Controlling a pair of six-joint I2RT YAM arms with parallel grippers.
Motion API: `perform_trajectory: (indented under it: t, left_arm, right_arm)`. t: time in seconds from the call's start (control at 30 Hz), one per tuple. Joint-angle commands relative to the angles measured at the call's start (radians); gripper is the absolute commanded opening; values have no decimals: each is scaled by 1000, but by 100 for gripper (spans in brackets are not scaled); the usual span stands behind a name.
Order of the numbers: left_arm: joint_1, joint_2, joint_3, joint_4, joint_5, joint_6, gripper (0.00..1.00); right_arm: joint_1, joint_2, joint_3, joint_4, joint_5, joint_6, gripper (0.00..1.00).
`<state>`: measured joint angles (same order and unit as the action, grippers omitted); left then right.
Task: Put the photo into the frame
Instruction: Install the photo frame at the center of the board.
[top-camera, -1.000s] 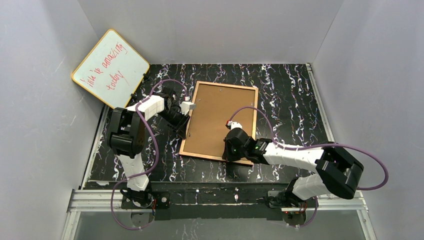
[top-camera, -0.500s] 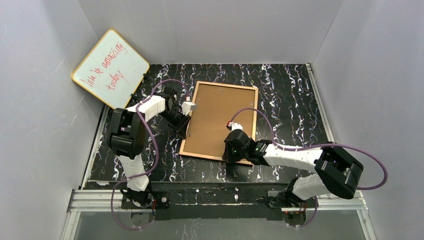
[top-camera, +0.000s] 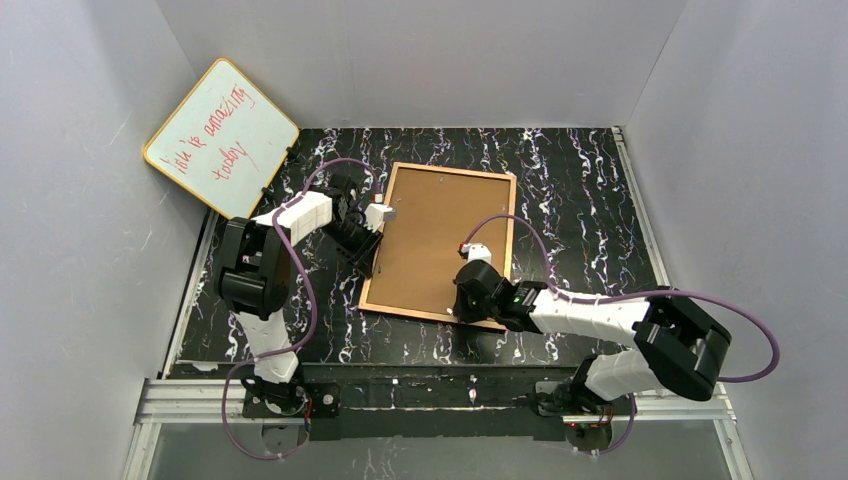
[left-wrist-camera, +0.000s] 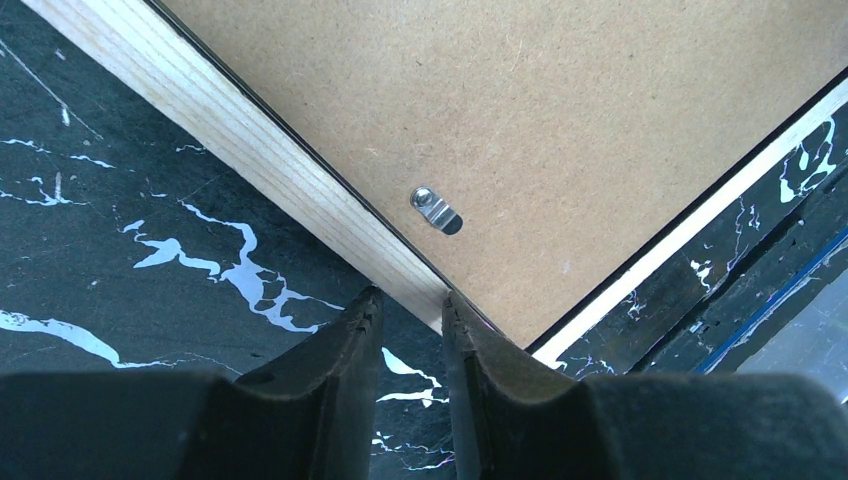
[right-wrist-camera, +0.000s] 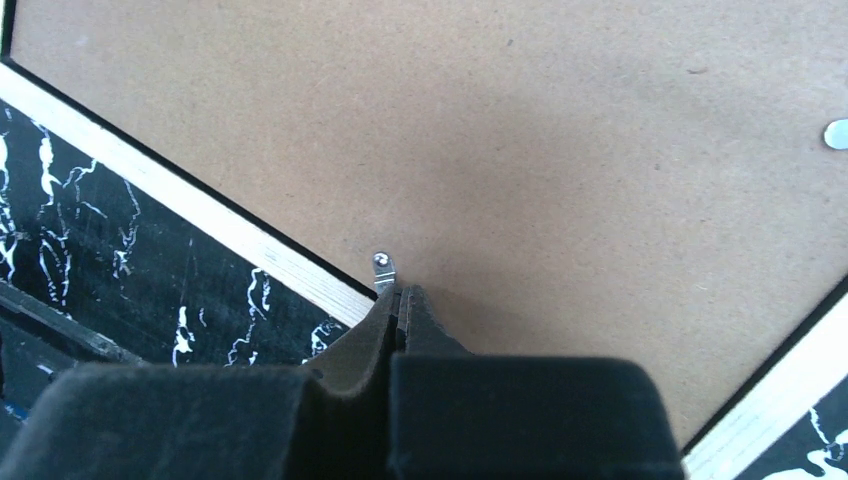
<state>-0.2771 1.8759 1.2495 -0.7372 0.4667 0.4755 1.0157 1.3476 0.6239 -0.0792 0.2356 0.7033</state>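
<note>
The frame (top-camera: 511, 215) lies back up on the table, its light wood rail (left-wrist-camera: 250, 140) round the brown hardboard backing panel (top-camera: 440, 230). The photo is hidden. My left gripper (top-camera: 370, 266) stands at the frame's left rail. In the left wrist view its jaws (left-wrist-camera: 410, 300) are a narrow gap apart, one on each side of that rail, near a metal clip (left-wrist-camera: 436, 210). My right gripper (top-camera: 463, 308) is over the backing by the near rail (right-wrist-camera: 200, 215). It is shut (right-wrist-camera: 400, 292), with its tips against a small metal clip (right-wrist-camera: 383, 270).
A yellow-edged whiteboard (top-camera: 221, 136) with red writing leans in the back left corner. Grey walls close in the black marbled table (top-camera: 580, 190) on three sides. A second clip (right-wrist-camera: 836, 133) shows at the right edge of the right wrist view.
My right gripper has shifted slightly right and nearer along the frame's near rail. The left gripper has stayed at the left rail.
</note>
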Motion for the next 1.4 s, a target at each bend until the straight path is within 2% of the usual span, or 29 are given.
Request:
perform_trajectory:
  t: [0.0, 0.3, 0.47, 0.63, 0.77, 0.9, 1.03, 1.17, 1.37]
  left_arm:
    - [-28, 71, -71, 67, -132, 48, 25]
    - [-27, 60, -65, 64, -122, 41, 25]
    - [-20, 48, -22, 36, -75, 18, 23]
    - [35, 78, 50, -9, 59, -29, 20]
    - [42, 96, 45, -12, 121, -45, 19]
    - [47, 107, 23, 3, 146, -55, 19]
    - [78, 118, 15, 24, 174, -80, 14]
    - [104, 134, 17, 30, 202, -92, 10]
    - [109, 143, 7, 45, 226, -95, 10]
  right_arm:
    - [-1, -20, -17, -55, 48, -19, 1]
    - [0, -84, 31, -94, 69, -29, 1]
    - [-1, -66, 113, -81, 56, -52, 1]
    - [-18, 33, 224, -3, -23, -82, 27]
    - [-65, 144, 280, 128, -175, -45, 47]
    - [-108, 264, 306, 305, -321, -13, 60]
    - [-149, 361, 339, 431, -431, 29, 58]
    - [-166, 457, 399, 467, -483, 50, 45]
    - [-176, 562, 470, 490, -536, 77, 45]
